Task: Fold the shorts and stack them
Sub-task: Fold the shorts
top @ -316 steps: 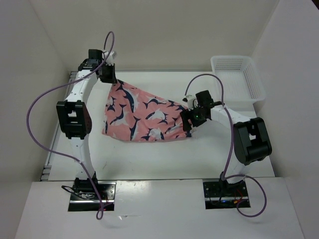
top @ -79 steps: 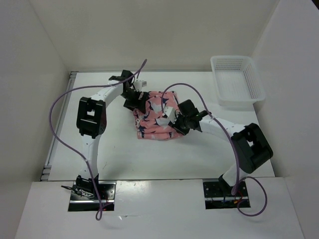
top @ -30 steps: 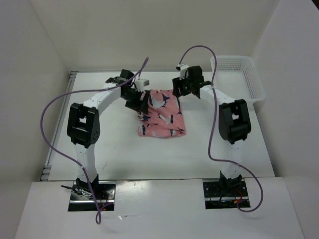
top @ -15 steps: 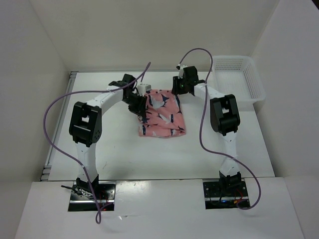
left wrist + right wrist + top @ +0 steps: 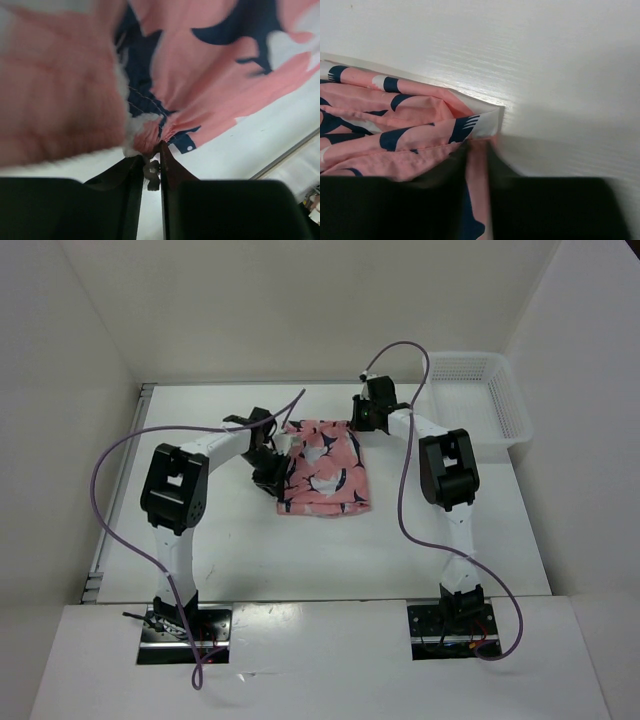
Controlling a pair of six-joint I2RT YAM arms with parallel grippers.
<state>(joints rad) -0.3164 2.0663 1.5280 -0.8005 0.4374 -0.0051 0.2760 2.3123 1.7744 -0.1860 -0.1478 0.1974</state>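
The salmon-pink shorts (image 5: 325,468) with navy-and-white shapes lie folded into a small rectangle in the middle of the white table. My left gripper (image 5: 272,468) is at their left edge. In the left wrist view it (image 5: 152,150) is shut, pinching a bunched bit of the shorts' hem (image 5: 210,75). My right gripper (image 5: 360,418) is at the far right corner of the shorts. In the right wrist view it (image 5: 478,150) is shut on a strip of the pink fabric (image 5: 395,130), low on the table.
A white mesh basket (image 5: 480,390) stands at the back right of the table. White walls enclose the table on the left, back and right. Purple cables loop above both arms.
The shorts went from spread wide to a small folded rectangle. In the last second my left gripper slid toward me along the left edge, and my right gripper settled at the far right corner.
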